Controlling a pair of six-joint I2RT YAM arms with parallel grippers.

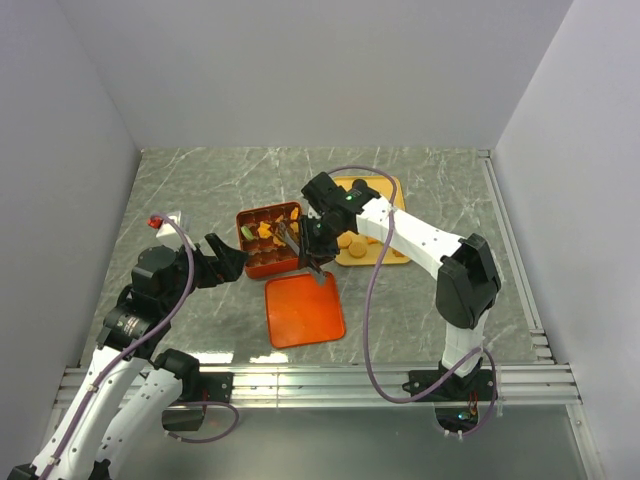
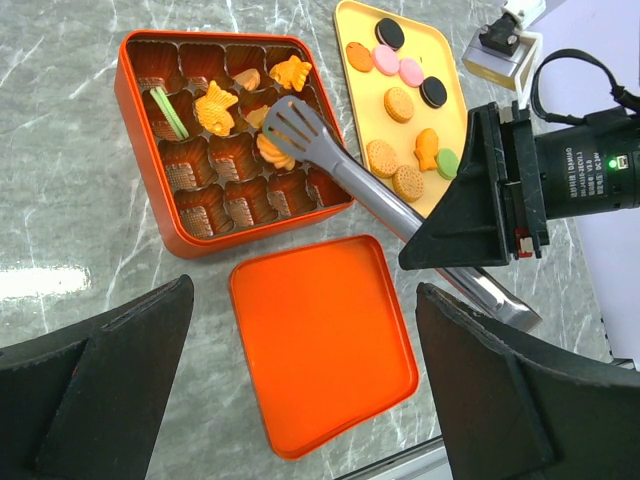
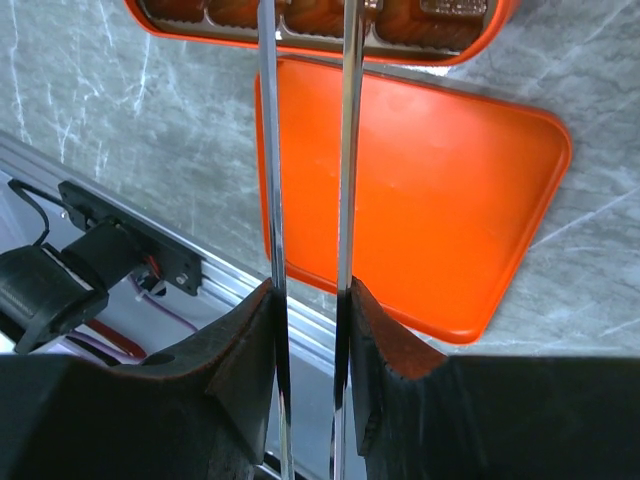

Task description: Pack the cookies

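left claw (image 1: 228, 258) sat wide apart, holding nothing, raised over the near-left of the table (image 2: 60, 180) and aimed at the work area. my read: parked out of the way, with its camera giving a view of the box.

lid (image 2: 320, 340) lay flat, inside up, just in front of the box, with a thin strip of table showing between them. off so the cells were reachable, close so it could go on last.

right claw (image 3: 308, 305) was narrowed onto the two metal arms of the tongs (image 2: 345, 168), pinching them partway together. it gripped near the handle end, so the long reach left the bulky claw outside the box walls.

slotted grey tong head was down over a middle cell of the box (image 2: 140, 150), right on an orange cookie (image 2: 272, 152). couldn't tell if that one was pinched or resting in the cell. a few other cells held fish shapes (image 2: 215, 108). most cells looked bare.

beyond and just right of the box, the yellow tray (image 2: 360, 120) carried the rest of the cookies (image 2: 398, 103): tan rounds, pink, black, one green, a fish. staged beside the box for short transfers.

judgement: packing was at an early stage, with most of the tray stock unpacked.
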